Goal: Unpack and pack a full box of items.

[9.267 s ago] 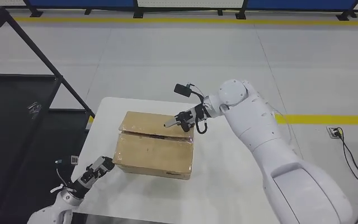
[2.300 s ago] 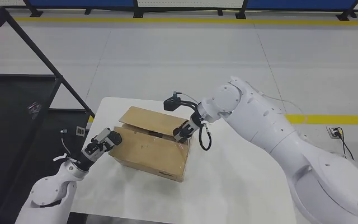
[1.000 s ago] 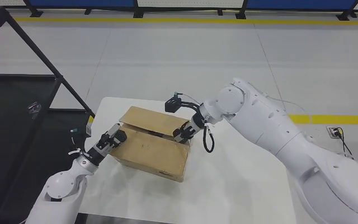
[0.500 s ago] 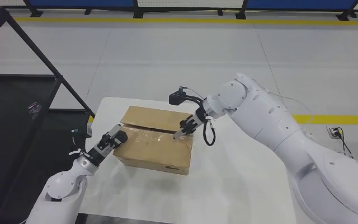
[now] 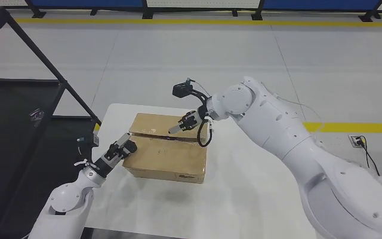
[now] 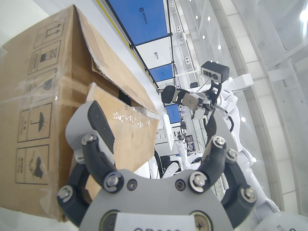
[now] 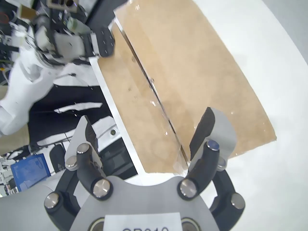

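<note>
1. Locate the white table [image 5: 256,197] on the pale grey floor. A yellow floor line [image 5: 343,126] runs behind it.
2. Find the cardboard box [image 5: 170,152] standing on the table's left half. Both top flaps are lowered, and clear tape runs along the centre seam [image 7: 155,93].
3. Check the left gripper [image 6: 154,131]: its jaws stand apart and hold nothing. It sits at the box's left end, near the upper edge, with one finger [image 6: 99,123] just beside the end face. You cannot confirm contact.
4. Check the right gripper [image 7: 146,131]: its jaws are spread and hold nothing. It hangs over the box top, near the seam. You cannot tell whether it touches the cardboard.
</note>
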Controlling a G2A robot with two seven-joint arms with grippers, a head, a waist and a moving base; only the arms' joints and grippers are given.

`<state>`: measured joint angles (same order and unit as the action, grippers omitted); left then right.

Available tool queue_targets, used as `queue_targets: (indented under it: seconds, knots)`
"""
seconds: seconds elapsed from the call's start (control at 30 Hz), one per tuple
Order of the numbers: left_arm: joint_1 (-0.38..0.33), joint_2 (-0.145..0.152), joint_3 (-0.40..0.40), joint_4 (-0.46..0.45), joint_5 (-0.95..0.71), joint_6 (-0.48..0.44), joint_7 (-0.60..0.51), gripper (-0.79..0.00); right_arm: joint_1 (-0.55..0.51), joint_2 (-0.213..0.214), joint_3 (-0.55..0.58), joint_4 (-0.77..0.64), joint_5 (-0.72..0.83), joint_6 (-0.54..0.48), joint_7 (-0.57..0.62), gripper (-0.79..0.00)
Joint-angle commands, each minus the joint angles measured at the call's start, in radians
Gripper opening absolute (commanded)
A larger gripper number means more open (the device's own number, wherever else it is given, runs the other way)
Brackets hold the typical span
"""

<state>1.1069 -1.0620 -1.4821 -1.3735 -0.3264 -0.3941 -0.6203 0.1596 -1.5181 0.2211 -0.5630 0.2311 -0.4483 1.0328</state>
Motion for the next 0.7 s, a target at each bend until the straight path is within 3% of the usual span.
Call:
queue_targets:
  seconds: [0.0,0.13,0.4,0.43,0.5,0.67]
  knots:
    - [0.004,0.0,-0.001,-0.004,-0.001,-0.003,0.001,0.0,0.0,0.0,-0.002,-0.001,-0.007,0.0,0.01,0.0]
    - [0.016,0.0,-0.006,-0.015,-0.005,-0.011,0.004,0.0,-0.012,0.0,-0.007,-0.018,-0.021,-0.003,0.012,0.0]
    - [0.032,0.0,-0.016,-0.033,-0.003,-0.018,0.005,0.0,-0.01,-0.002,-0.036,-0.1,-0.194,-0.033,0.076,-0.006]
    - [0.036,0.0,-0.018,-0.037,-0.003,-0.02,0.006,0.0,-0.008,-0.004,-0.035,-0.1,-0.205,-0.033,0.077,-0.046]
    - [0.044,0.0,-0.022,-0.043,-0.001,-0.025,0.007,0.0,-0.002,-0.006,-0.026,-0.1,-0.218,-0.06,0.065,-0.203]
    - [0.062,0.001,-0.032,-0.055,-0.004,-0.035,0.007,0.0,0.01,-0.012,-0.012,-0.085,-0.237,-0.075,0.096,-0.231]
